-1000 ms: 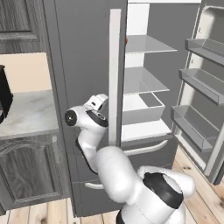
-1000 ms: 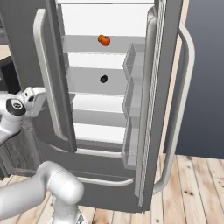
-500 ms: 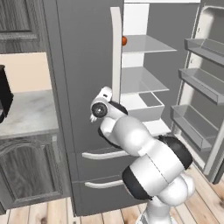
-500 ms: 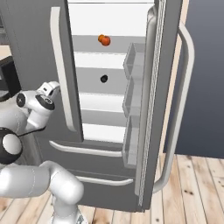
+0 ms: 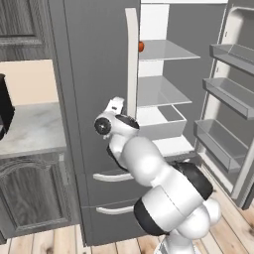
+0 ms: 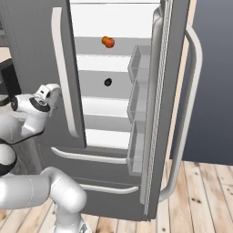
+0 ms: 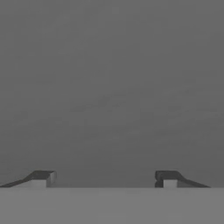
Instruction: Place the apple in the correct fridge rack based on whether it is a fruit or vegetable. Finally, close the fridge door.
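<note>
Since a second ago, arm swings from door edge toward closed left fridge door (image 5: 94, 74). Apple (image 6: 108, 42) sits on top rack (image 5: 166, 49). Gripper (image 7: 105, 179) jaws apart, empty, facing grey panel. Risk: hand bumps that panel; right door (image 6: 170, 91) wide open.

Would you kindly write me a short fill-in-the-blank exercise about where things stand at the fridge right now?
1. The apple lies on the ____ fridge rack.
2. The fridge door with the narrow bins stands ____.
3. In the hand view the claw has its tips apart and holds ____.
4. The floor in front of the fridge is made of ____ planks.

Missing words: topmost; open; nothing; wooden
</note>
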Tool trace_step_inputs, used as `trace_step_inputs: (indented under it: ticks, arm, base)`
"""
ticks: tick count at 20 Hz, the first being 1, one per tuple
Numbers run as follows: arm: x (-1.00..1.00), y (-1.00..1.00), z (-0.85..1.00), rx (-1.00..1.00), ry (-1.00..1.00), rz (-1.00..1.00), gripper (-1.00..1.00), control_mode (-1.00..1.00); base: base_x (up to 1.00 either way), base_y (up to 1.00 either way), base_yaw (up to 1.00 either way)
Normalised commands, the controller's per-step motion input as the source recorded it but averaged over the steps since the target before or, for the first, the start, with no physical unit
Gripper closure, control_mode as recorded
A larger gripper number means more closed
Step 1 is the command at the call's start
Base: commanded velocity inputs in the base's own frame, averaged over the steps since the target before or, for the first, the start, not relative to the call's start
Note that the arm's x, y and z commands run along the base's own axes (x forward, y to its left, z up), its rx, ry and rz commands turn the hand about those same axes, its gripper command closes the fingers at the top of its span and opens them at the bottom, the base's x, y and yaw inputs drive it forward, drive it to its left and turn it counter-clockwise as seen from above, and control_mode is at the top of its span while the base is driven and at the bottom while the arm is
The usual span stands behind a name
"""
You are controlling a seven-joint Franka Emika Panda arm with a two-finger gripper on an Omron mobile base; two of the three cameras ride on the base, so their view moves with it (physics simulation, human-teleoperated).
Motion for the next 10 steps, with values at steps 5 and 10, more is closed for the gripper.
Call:
trace_step_inputs:
  ticks: [5, 10]
  arm:
    - [-0.03, 0.95, 0.76, -0.22, 0.0, 0.07, -1.0, -1.0]
    - [-0.29, 0.66, 0.96, -0.06, -0.07, 0.07, -1.0, -1.0]
  base:
    - [0.0, 0.0, 0.0]
    - [0.0, 0.0, 0.0]
